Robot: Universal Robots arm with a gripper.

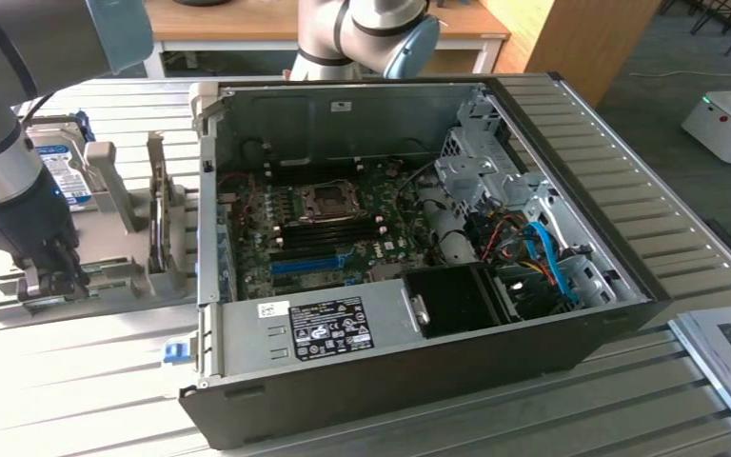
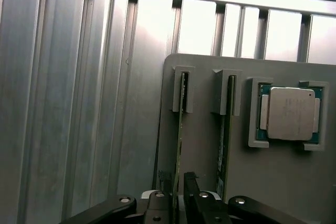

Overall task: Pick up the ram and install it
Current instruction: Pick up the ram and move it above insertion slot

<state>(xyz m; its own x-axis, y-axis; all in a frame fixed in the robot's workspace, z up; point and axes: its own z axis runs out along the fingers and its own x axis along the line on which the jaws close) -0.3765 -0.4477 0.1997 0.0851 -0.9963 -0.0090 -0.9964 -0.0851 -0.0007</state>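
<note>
Pincer (image 2: 176, 191) is open, jaws standing either side of the ram (image 2: 180, 124) with nothing gripped. The ram stands on edge in a slot of a grey holder (image 2: 205, 145) on the slatted metal worktop (image 2: 79, 103). A second stick (image 2: 226, 129) stands in the neighbouring slot, close to the jaws. A processor (image 2: 290, 113) lies in its own recess of the holder.

In the exterior view, a hard drive (image 1: 54, 162) with a blue-white label stands behind the pincer (image 1: 54, 276). The open computer case (image 1: 340, 124) lies towards that view's right, with its blue slot (image 1: 305, 265) visible. The white label (image 1: 327, 328) on its power unit is too small to read.
</note>
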